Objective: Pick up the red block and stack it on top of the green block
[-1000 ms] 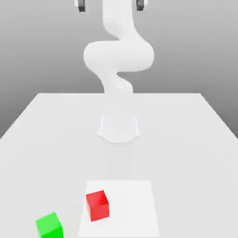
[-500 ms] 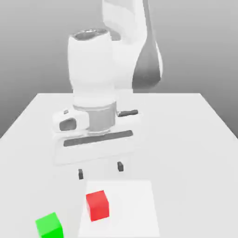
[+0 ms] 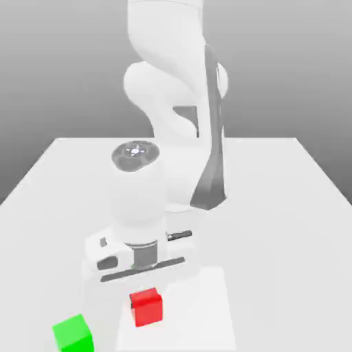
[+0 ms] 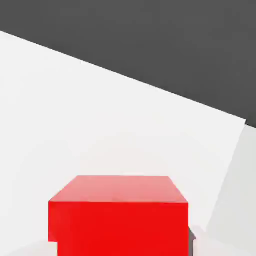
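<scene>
in the exterior view we see the arm bent low over the worktop (image 3: 289,206), its hand just above the red block (image 3: 146,306), which sits near the worktop's near edge on a slightly brighter square patch (image 3: 199,309); the green block (image 3: 73,334) stands apart from it, nearer the near corner on the exterior view's left. the hand's body hides the fingertips here, so we take the jaws (image 3: 143,292) to be drawn in about as far as they go, most likely pinching the red block, though the contact itself is hidden. we judge the block a stiff, light, matte cube that should not slip much; two opposite flat faces, taken midway up, are the place to hold it. in the hand view the red block (image 4: 119,215) looms close and square-on, showing its top and one side face clean and level, with the worktop running off to a dark backdrop.
</scene>
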Controlling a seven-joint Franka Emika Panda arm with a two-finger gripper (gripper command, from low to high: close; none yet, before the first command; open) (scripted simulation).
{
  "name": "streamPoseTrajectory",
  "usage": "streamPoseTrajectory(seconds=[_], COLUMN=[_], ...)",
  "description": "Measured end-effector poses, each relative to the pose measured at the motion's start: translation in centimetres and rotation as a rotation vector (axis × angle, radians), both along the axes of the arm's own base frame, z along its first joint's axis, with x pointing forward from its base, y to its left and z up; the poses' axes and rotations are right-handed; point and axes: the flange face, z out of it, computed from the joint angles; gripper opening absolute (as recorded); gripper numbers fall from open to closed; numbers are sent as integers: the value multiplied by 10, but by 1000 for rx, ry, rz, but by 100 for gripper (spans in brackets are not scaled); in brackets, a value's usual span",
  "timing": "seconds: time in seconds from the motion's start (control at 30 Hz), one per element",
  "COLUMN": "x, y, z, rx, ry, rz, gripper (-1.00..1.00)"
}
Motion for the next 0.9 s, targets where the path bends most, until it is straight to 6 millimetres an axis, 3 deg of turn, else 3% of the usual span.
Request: streamPoseTrajectory(seconds=[0.17, 0.4, 0.47, 0.57, 0.6, 0.8, 0.9], x=[1, 52, 60, 63, 62, 62, 64], y=[-3, -91, -107, -112, -112, -113, -113], z=[49, 82, 77, 40, 30, 26, 54], rx=[2, 4, 2, 2, 2, 2, 1], ry=[2, 5, 1, 0, 1, 1, -1], rz=[-2, -4, 0, 1, 0, 0, 2], gripper=[-100, -100, -100, -100, 100, 100, 100])
